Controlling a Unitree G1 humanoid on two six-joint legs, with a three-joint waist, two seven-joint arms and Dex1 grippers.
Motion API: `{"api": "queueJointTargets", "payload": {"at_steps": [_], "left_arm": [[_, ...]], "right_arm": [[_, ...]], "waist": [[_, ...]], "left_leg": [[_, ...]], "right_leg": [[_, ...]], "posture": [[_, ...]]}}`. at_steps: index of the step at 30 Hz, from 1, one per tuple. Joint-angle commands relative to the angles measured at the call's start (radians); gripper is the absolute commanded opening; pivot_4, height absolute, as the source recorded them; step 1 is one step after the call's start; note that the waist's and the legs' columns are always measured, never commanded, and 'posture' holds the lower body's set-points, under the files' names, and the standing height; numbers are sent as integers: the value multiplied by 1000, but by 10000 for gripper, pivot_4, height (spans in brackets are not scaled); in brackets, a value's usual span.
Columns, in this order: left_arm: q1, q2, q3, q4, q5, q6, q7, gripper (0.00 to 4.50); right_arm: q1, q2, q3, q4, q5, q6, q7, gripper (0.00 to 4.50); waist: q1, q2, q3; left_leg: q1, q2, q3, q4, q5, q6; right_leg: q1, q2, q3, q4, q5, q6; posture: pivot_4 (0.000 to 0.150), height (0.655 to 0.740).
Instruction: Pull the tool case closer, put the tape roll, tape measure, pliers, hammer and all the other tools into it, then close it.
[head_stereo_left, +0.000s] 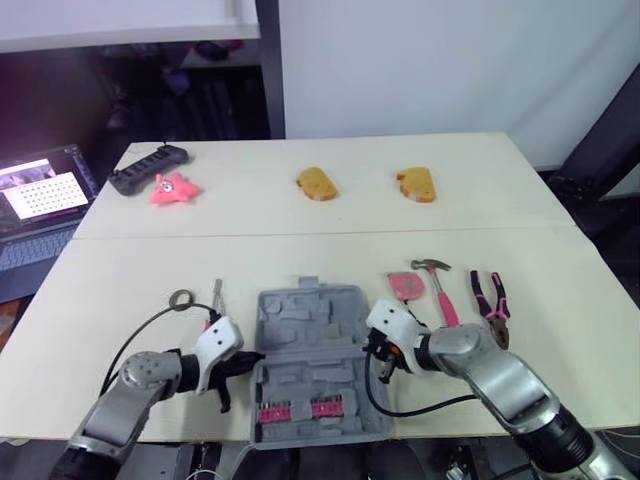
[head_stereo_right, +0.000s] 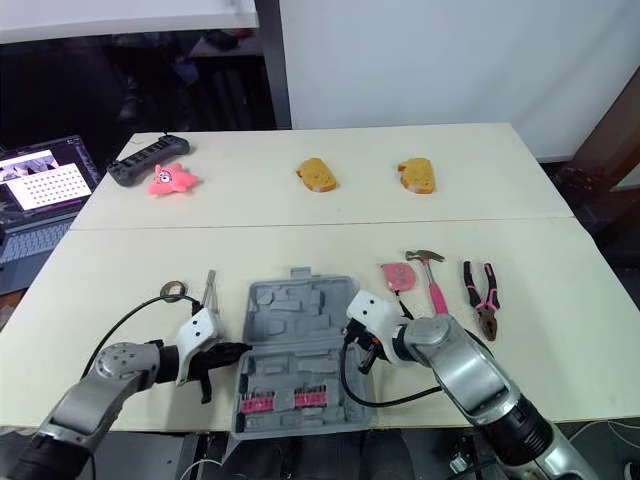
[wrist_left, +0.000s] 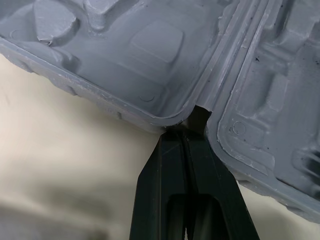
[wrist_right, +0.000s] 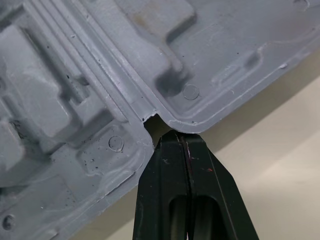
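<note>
I am watching the grey tool case lying open and flat at the near edge of the surface, between both arms. The left claw is resting its closed fingertips in the hinge notch on the case's left side, with nothing pinched between them. The right claw is doing likewise at the right-side notch, fingers together. The tape roll is lying just left of the case. The pink tape measure, hammer and pliers are sitting in a row to its right, all outside it.
</note>
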Motion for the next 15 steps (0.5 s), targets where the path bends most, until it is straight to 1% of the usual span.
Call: {"api": "queueJointTargets", "payload": {"at_steps": [1,7,15], "left_arm": [[50,23,-16,-9,2,28,-18,425],[74,32,-19,-6,-3,11,-27,425],[101,29,-32,21,-4,-22,-43,425]], "right_arm": [[39,9,-14,-109,36,60,-31,0],[86,6,-31,-190,76,141,-78,0],[87,-1,-33,-209,115,172,-122,0]], "waist": [[1,0,0],[0,0,0],[1,0,0]], "left_leg": [[0,0,0,0,0,0],[0,0,0,0,0,0],[0,0,0,0,0,0]], "right_leg": [[0,0,0,0,0,0],[0,0,0,0,0,0],[0,0,0,0,0,0]], "posture": [[1500,7400],[1500,7400],[1500,7400]]}}
